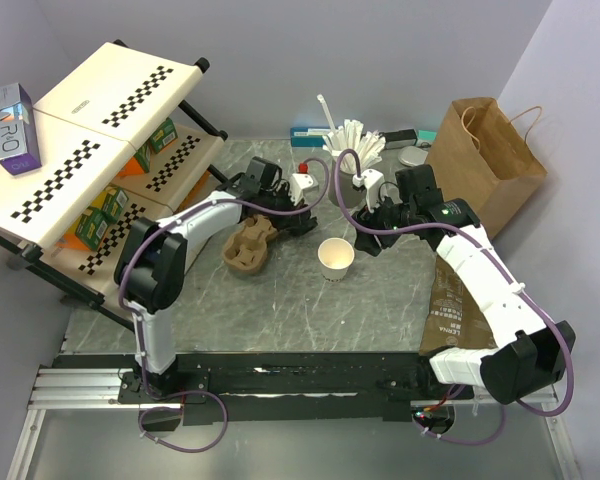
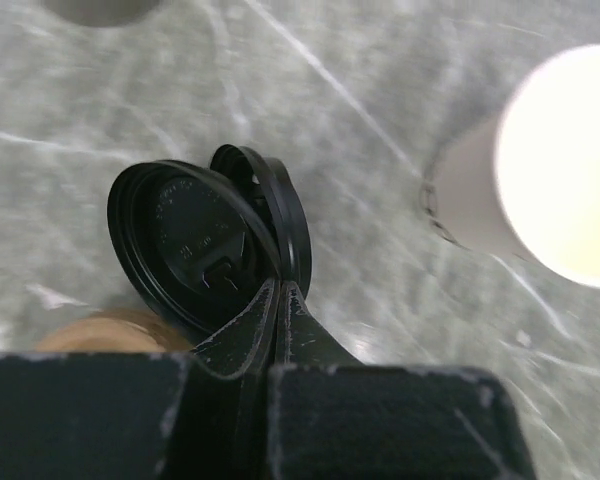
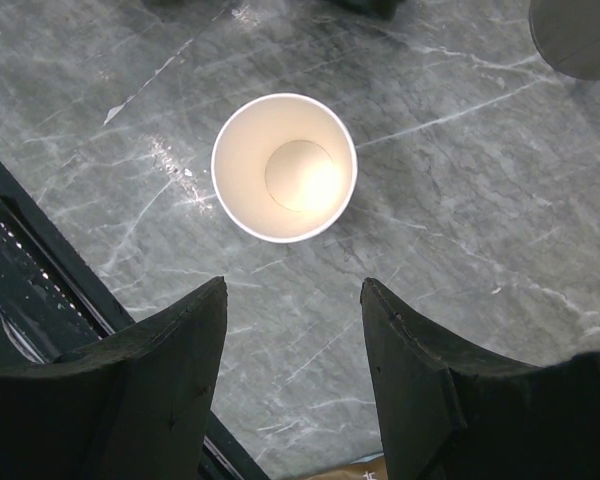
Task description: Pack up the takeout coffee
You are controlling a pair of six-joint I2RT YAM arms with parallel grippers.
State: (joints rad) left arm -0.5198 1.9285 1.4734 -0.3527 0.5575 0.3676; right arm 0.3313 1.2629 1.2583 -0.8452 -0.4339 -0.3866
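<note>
The white paper cup (image 1: pixel 336 258) stands upright and uncovered on the marble table, its tan inside showing in the right wrist view (image 3: pixel 284 167). My right gripper (image 3: pixel 292 290) hangs open just above and beside it with nothing between its fingers; in the top view it (image 1: pixel 364 236) is to the cup's right. My left gripper (image 2: pixel 280 288) is shut on the rims of two black lids (image 2: pixel 195 245), which are held tilted above the table, left of the cup (image 2: pixel 550 170). In the top view the left gripper (image 1: pixel 298 220) is up-left of the cup.
A brown pulp carrier (image 1: pixel 248 246) lies left of the cup. A dark cup of white sticks (image 1: pixel 358 150) stands at the back, a brown paper bag (image 1: pixel 485 160) at the back right. A flat brown bag (image 1: pixel 455 310) lies under the right arm. A checker-marked shelf rack (image 1: pixel 90 150) fills the left.
</note>
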